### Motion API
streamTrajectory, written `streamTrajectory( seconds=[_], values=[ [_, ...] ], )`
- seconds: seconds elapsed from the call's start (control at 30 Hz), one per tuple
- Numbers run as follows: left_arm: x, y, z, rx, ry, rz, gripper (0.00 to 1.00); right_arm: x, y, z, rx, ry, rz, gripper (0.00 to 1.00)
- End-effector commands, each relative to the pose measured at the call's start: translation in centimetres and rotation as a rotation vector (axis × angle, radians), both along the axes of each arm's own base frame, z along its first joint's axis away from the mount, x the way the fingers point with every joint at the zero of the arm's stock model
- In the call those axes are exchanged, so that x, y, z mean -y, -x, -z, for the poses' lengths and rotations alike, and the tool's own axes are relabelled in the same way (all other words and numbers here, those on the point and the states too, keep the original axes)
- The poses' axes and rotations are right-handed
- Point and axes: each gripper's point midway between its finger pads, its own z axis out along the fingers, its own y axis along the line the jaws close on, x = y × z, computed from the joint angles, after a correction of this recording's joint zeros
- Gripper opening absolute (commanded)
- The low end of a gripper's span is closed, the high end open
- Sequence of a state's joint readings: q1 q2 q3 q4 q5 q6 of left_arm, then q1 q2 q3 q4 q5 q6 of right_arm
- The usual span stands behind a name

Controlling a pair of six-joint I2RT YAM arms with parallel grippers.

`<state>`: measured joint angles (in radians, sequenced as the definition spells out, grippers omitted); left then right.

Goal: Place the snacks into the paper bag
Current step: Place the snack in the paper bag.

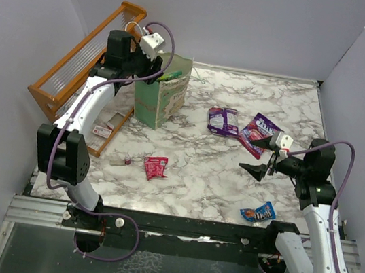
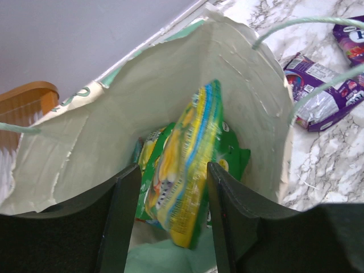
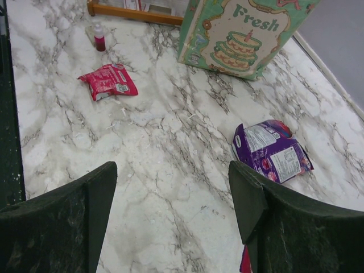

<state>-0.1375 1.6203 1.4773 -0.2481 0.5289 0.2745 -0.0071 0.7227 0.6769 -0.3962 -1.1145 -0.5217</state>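
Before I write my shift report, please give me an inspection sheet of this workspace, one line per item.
Surface: marble table, nothing spilled seen.
Job's things: paper bag upright, green packet inside; purple packet, another purple packet, red packet, blue packet lying outside.
Clutter: small clear-topped bottle with red contents, orange rack.
Grippers: left gripper open above bag, yellow-green packet below fingers; right gripper open, empty.
Cables: purple cables loop along both arms.
Surroundings: grey walls.
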Motion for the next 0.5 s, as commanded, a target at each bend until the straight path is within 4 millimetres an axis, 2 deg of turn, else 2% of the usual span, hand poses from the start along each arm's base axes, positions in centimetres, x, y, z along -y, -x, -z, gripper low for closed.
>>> streamTrajectory(
  seconds=[0.0, 0.23, 0.47],
  values=[
    [-0.6, -1.4, -0.8, -0.034, 0.002, -0.067, 0.58, 0.3, -0.5, 0.3, 0.016, 0.013, 0.019, 0.8],
    [-0.5, -1.2, -1.7, -0.031, 0.013, -0.062, 0.64, 0.3, -0.5, 0.3, 0.015, 0.014, 0.02, 0.8],
    [-0.6, 0.0, -4.8, 0.044, 0.032, -0.061, 0.68, 0.4, -0.8, 0.4, 0.011, 0.017, 0.032, 0.8]
  ],
)
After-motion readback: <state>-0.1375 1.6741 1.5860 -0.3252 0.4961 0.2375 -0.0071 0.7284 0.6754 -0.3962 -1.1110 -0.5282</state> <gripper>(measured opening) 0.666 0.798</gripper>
